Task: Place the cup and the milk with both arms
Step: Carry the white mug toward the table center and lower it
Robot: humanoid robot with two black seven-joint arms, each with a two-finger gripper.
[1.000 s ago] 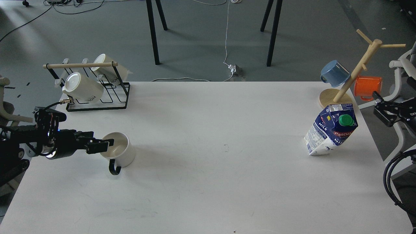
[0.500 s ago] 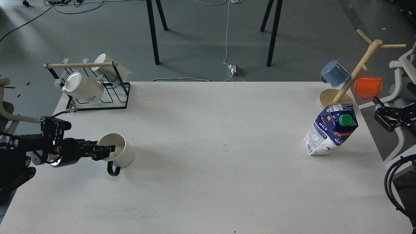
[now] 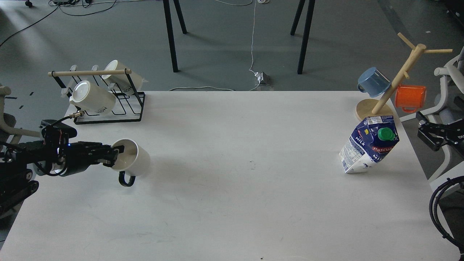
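Note:
The cup [image 3: 139, 161], a white mug with a black loop handle, is at the table's left side, tipped with its mouth toward my left arm. My left gripper [image 3: 116, 154] is shut on its rim, one finger inside. The milk [image 3: 368, 146], a dark-blue and white carton with a green cap, stands upright at the table's right side. My right gripper [image 3: 425, 128] is off the table's right edge, to the right of the carton and apart from it; its fingers stand apart and hold nothing.
A black wire rack [image 3: 134, 108] with two cream lettered mugs stands at the back left. A wooden mug tree [image 3: 397, 78] holding a blue mug [image 3: 373, 81] and an orange mug [image 3: 409, 97] stands at the back right, just behind the carton. The white table [image 3: 235, 188] spans the view.
My left gripper has tipped the cup toward my arm. My right gripper has drifted a little lower in the view. The carton has not moved.

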